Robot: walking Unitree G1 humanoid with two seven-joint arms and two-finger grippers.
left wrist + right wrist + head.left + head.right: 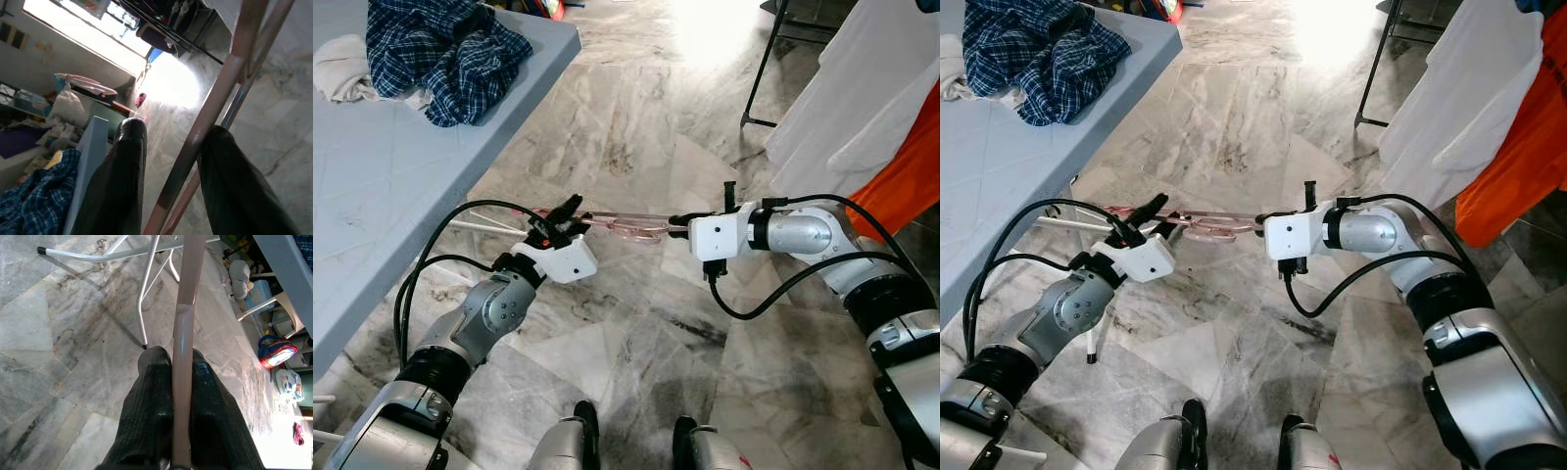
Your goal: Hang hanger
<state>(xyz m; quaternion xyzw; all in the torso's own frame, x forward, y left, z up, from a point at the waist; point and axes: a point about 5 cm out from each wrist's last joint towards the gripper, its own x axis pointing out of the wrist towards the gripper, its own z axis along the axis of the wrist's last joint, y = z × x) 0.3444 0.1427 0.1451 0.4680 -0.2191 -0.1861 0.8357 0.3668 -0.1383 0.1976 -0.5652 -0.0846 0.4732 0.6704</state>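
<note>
The pale pink, slim-barred hanger (626, 227) lies roughly level above the grey marble floor (636, 117), stretched between the two arms in front of the robot. The right gripper (182, 382) has its jaws clenched on one pink bar, which runs straight between the two black fingers. The left gripper (168, 166) has the hanger's other end between its jaws, but they look parted: the bar touches one finger (230, 181) and stands clear of the other, so I judge this side loosely cradled, not firmly clamped.

Taking the hanger as the landmark: the grey-blue surface (382, 176) stands to its left, carrying a crumpled navy plaid shirt (445, 54); beyond it to the right hang a white garment (862, 98) and an orange garment (911, 181), with a dark rack leg (764, 64) just beside them.

The main risk, as I see it, is the hanger slipping or twisting at the loose left end once the arms move apart or lift unevenly; it could drop to the floor. Swinging toward the rack, the hanger could also snag the hanging white cloth.
</note>
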